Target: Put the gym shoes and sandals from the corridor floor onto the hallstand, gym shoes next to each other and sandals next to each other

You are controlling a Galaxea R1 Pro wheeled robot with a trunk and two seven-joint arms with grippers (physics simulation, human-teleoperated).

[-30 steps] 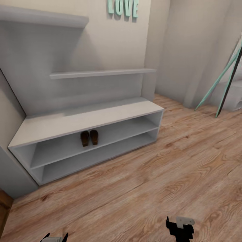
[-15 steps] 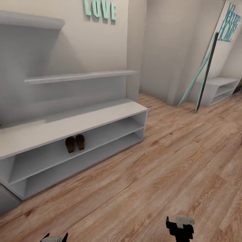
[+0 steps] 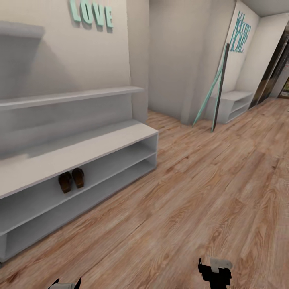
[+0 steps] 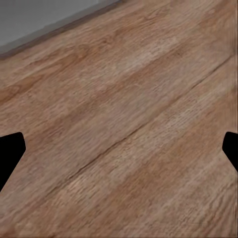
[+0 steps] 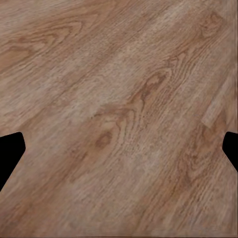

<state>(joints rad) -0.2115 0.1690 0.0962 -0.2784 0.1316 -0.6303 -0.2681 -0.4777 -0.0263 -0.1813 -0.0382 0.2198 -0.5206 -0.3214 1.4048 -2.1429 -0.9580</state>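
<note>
The two dark brown strappy sandals (image 3: pixel 72 181) are sitting side by side on the upper shelf of the wide light-grey hallstand (image 3: pixel 80 148), so that pair looks done. Both the left gripper (image 4: pixel 119 153) and right gripper (image 5: pixel 119 153) are hanging spread and empty over the light brown wood-plank floor (image 3: pixel 192 192). Compared with a second ago, the camera is swinging rightward, probably searching for the gym shoes; a low grey bench (image 3: pixel 235 103) is appearing down the corridor.

A home corridor is shown: wood-plank floor (image 3: pixel 192 208), a grey hallstand (image 3: pixel 80 148) on which brown sandals (image 3: pixel 71 180) are kept, and teal "LOVE" lettering (image 3: pixel 90 15) mounted on the wall.
</note>
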